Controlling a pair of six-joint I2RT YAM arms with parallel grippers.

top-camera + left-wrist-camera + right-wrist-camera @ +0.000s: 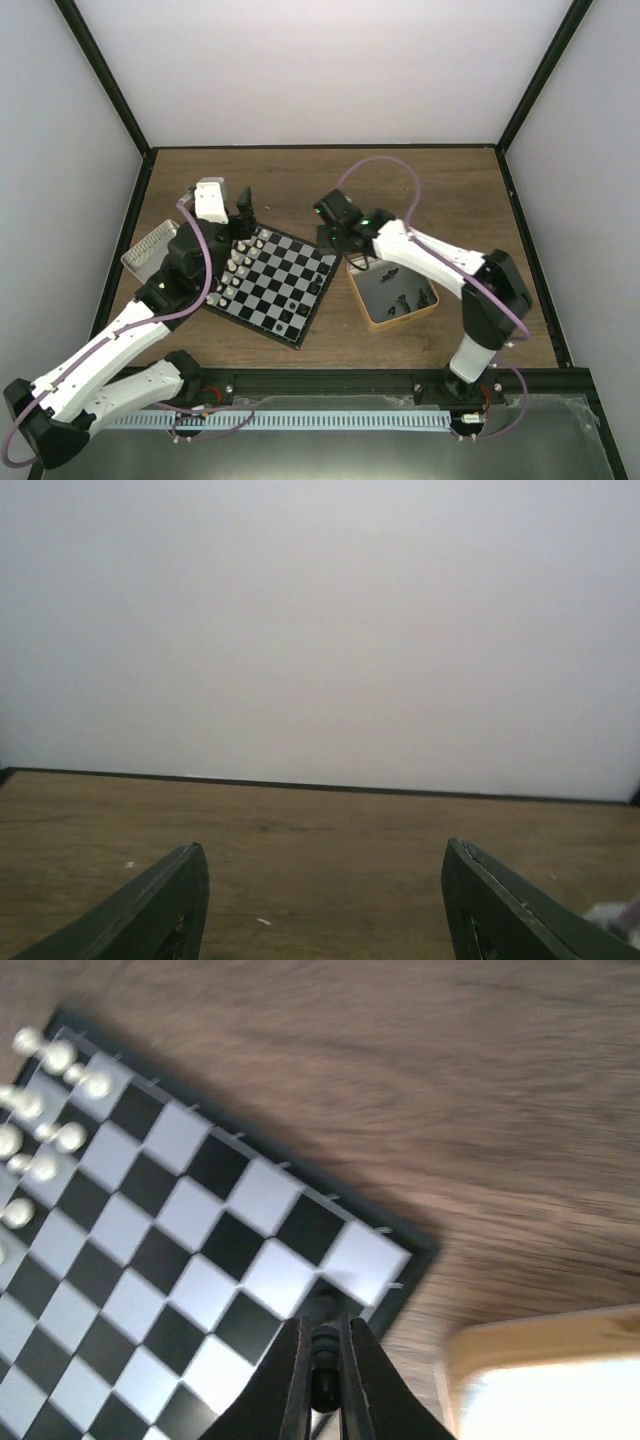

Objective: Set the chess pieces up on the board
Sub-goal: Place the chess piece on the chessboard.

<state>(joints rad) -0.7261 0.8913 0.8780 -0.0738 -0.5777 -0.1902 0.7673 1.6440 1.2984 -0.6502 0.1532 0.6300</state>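
Right gripper [325, 1343]: jaws pinched narrow on a small black chess piece [323, 1368], which is held between the fingertips above the chessboard [180, 1260], by the corner nearest the gold-rimmed tin [540, 1338].

Left gripper [325, 865]: fingers [160, 905] spread wide, nothing between them; only the wooden table [320, 820] and a white wall are seen beyond. In the top view it is seen at the board's far left corner.

The chessboard is laid flat on the table, turned at an angle, between the two arms. Cream-white pieces [236, 266] are lined up in two rows along its left edge. A few black pieces [291, 318] are stood along the opposite edge.

More black pieces [398, 298] are scattered in the gold-rimmed tin, just right of the board. A silver tin [148, 250] is partly hidden under the left arm.
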